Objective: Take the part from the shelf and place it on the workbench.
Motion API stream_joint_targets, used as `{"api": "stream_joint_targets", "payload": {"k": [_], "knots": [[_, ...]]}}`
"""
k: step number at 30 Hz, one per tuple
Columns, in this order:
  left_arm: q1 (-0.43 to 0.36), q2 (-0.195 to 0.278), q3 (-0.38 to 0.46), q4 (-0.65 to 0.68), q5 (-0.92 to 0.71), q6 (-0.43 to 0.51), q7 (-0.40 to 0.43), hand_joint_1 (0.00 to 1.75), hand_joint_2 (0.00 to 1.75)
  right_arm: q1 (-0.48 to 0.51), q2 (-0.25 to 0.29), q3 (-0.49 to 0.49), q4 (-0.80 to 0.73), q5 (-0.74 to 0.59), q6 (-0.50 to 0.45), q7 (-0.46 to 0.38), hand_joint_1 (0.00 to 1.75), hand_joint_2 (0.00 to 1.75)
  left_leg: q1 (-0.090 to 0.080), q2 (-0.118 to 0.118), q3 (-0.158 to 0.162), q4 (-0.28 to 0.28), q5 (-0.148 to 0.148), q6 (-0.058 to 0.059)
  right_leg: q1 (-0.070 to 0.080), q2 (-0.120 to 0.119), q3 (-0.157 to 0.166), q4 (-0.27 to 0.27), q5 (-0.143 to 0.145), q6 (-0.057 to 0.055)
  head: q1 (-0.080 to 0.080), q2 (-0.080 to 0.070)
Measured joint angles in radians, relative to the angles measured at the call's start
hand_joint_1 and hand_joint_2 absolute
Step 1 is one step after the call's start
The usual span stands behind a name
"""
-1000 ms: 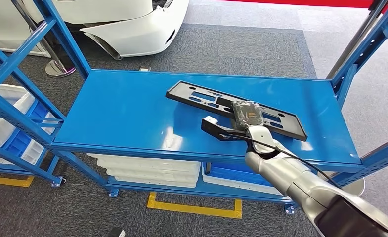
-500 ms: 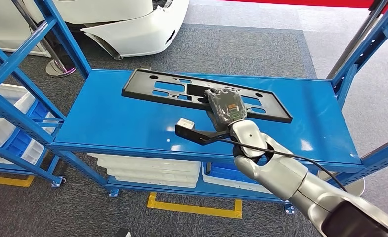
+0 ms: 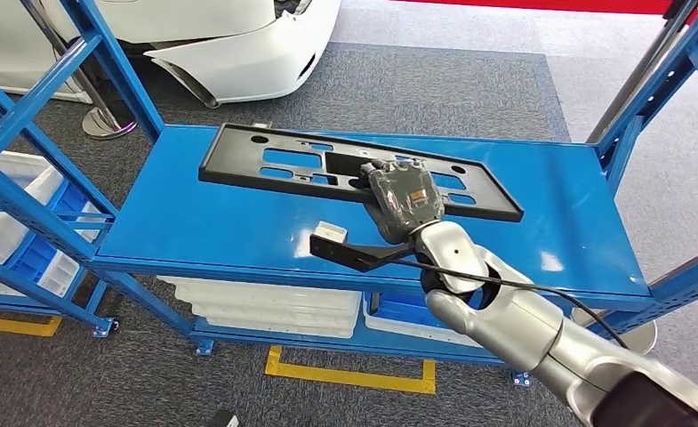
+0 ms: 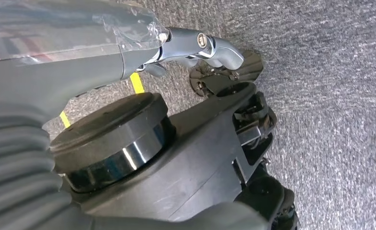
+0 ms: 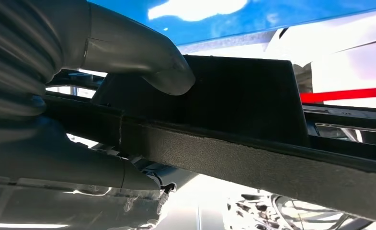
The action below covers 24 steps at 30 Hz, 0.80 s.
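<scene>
A long flat black plastic part [image 3: 284, 165] with several cut-outs hangs tilted a little above the blue shelf board [image 3: 212, 222]. My right hand [image 3: 405, 197] grips it near its middle, reaching in from the lower right. In the right wrist view the grey thumb [image 5: 147, 55] presses on the black part [image 5: 243, 96], whose edge crosses the picture. A black bracket with a white tip [image 3: 332, 238] sticks out from the right wrist over the board's front. My left hand [image 4: 104, 57] hangs over grey carpet, its fingers open and holding nothing.
Blue uprights [image 3: 25, 133] frame the shelf on both sides. White trays [image 3: 265, 307] lie on the level below, with white and blue bins [image 3: 25, 236] at the left. A white car bumper [image 3: 238, 53] stands behind on grey carpet. Yellow floor tape [image 3: 354, 374] marks the front.
My right hand has lifted the black part off the shelf board and swung it to the left and away from me. The part now hangs tilted a little above the board's back.
</scene>
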Motion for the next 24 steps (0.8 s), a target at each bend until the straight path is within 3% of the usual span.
{"api": "stream_joint_targets", "payload": {"k": [14, 18, 20, 22, 24], "knots": [[0.0, 0.0, 0.0, 0.0, -0.01, 0.003, 0.008, 0.0, 1.75, 0.021, -0.012, -0.017, -0.038, -0.074, -0.02, -0.012, 1.75, 1.75, -0.002, 0.0, -0.004, 0.009, -0.002, 0.004, -0.004, 0.0, -0.001, -0.001, 0.003, 0.005, -0.003, 0.0], [0.0, 0.0, 0.0, 0.0, -0.017, 0.003, 0.007, 0.0, 1.75, 0.022, -0.013, -0.02, -0.045, -0.078, -0.024, -0.01, 1.75, 1.75, -0.005, 0.0, -0.011, 0.013, -0.003, 0.014, -0.007, 0.0, -0.003, -0.004, 0.006, 0.014, -0.005, 0.0], [-0.001, 0.0, 0.0, 0.0, -0.019, 0.003, 0.006, 0.0, 1.75, 0.022, -0.014, -0.024, -0.05, -0.078, -0.024, -0.008, 1.75, 1.75, -0.004, 0.002, -0.004, -0.004, 0.006, 0.025, -0.008, -0.001, 0.0, -0.009, 0.008, 0.023, -0.006, 0.0], [-0.002, -0.001, 0.0, -0.001, -0.022, 0.003, 0.006, 0.0, 1.75, 0.02, -0.017, -0.03, -0.054, -0.077, -0.024, -0.006, 1.75, 1.75, 0.001, 0.005, 0.009, -0.032, 0.021, 0.038, -0.007, -0.002, -0.017, 0.023, -0.011, 0.029, 0.0, 0.0], [-0.003, -0.002, 0.0, -0.001, -0.025, 0.003, 0.005, 0.0, 1.75, 0.02, -0.019, -0.032, -0.055, -0.075, -0.025, -0.005, 1.75, 1.75, 0.003, 0.006, 0.015, -0.044, 0.028, 0.043, -0.009, -0.002, -0.079, 0.133, -0.055, 0.034, 0.011, 0.0]]}}
